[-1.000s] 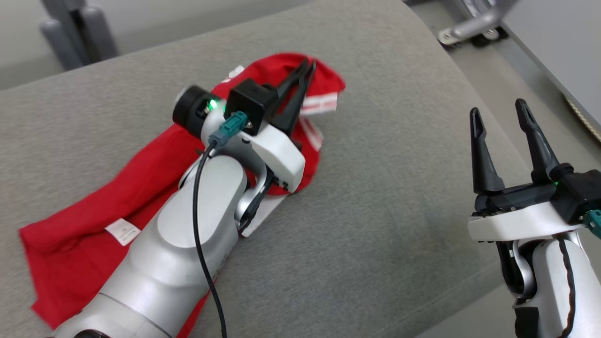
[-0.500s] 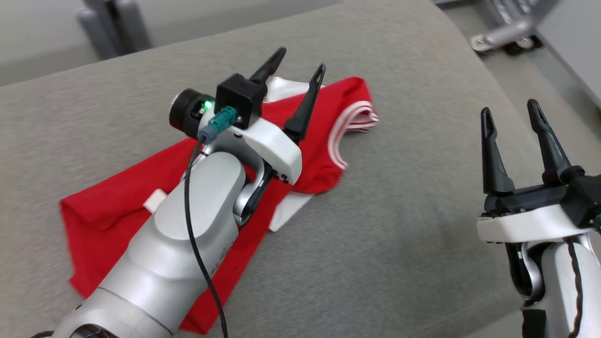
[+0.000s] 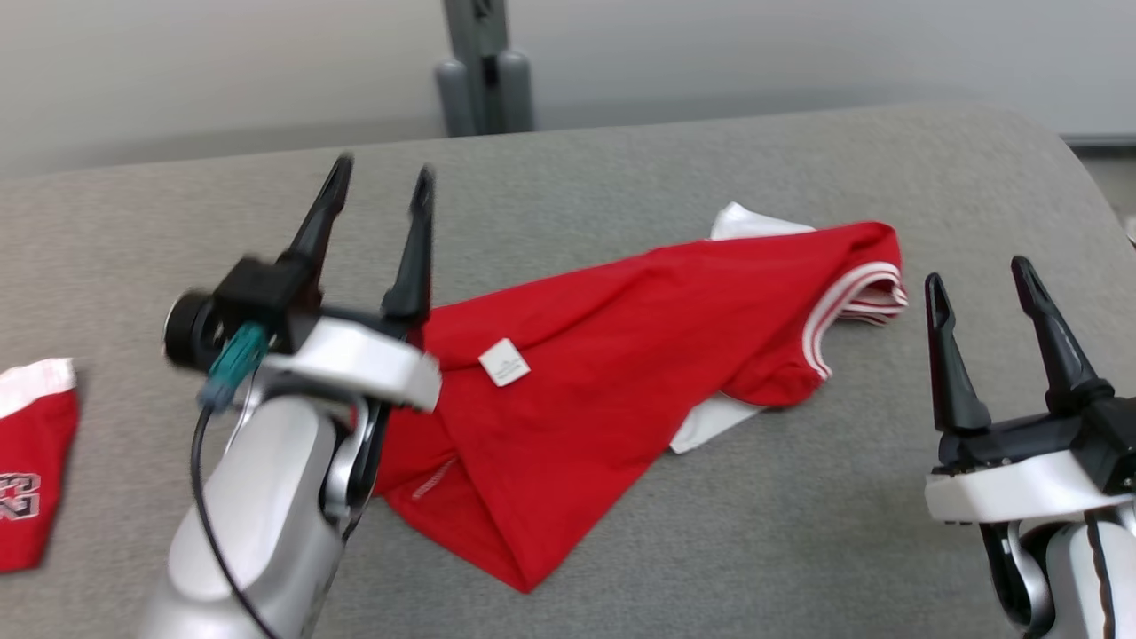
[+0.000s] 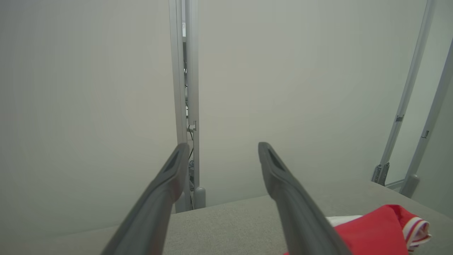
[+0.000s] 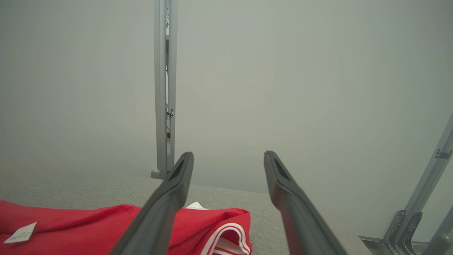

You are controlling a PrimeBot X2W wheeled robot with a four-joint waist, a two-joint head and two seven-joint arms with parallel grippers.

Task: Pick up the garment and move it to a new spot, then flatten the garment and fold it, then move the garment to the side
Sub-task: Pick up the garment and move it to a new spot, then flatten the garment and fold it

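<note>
Both pairs of jaws stand spread with nothing between them. The left gripper (image 3: 382, 169) is raised over the near-left part of the grey padded surface (image 3: 710, 550), fingers pointing far and upward, clear of the cloth. The right gripper (image 3: 976, 272) hangs at the near right, empty too, close to the striped end of the garment but apart from it.

The red garment (image 3: 621, 355) lies loose on the surface between the two grippers, bunched into a rough wedge. Its point lies near, its red-and-white striped trim (image 3: 852, 297) is at the far right, and a white layer shows beneath that end. A small white label (image 3: 504, 362) sits on top, and the left wrist hides the garment's left end.

A second red piece (image 3: 31, 479) with a white band and lettering lies at the left edge, well apart. Past the far edge a grey post (image 3: 484, 62) stands against a pale wall.
</note>
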